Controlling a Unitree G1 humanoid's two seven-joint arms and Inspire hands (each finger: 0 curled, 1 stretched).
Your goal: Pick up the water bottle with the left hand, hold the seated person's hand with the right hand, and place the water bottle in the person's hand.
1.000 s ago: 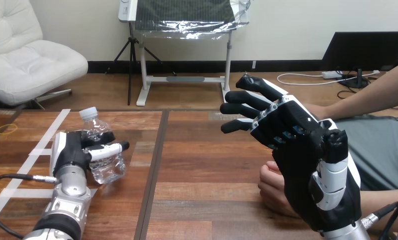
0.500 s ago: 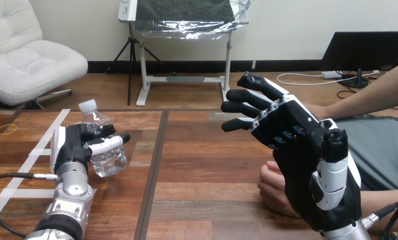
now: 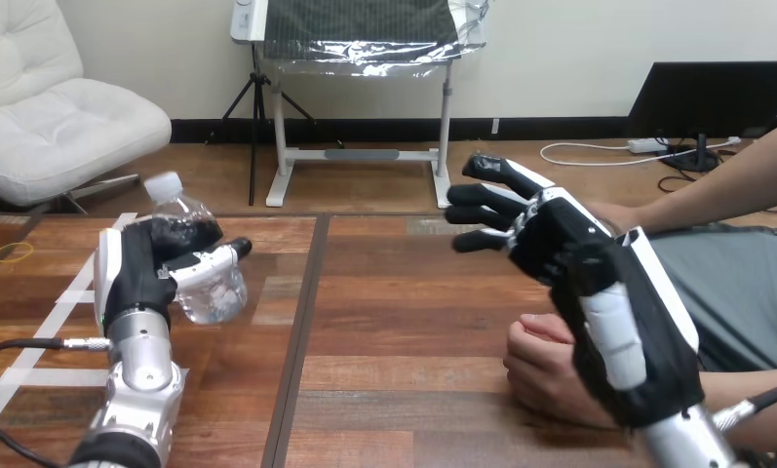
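A clear plastic water bottle (image 3: 197, 265) with a white cap is held tilted above the wooden table (image 3: 394, 322) at the left, cap leaning up and left. My left hand (image 3: 140, 268) is shut on it, fingers and thumb wrapped round its body. At the right my right hand (image 3: 579, 263) hovers open with straight fingers pointing up and left. It stands above and beside the person's hand (image 3: 545, 366), which rests as a loose fist on the table near the right front. I see no grip on that hand; my right forearm hides part of it.
The person's other arm (image 3: 725, 185) reaches in from the right edge behind my right hand. White tape lines (image 3: 77, 283) cross the table's left part, and a yellow rubber band (image 3: 14, 252) lies at the far left. A dark seam (image 3: 301, 331) runs down the table.
My left hand has lifted the bottle off the table and tipped it further. My right hand has turned its wrist and shifted slightly right and down. The person's fist stays put.
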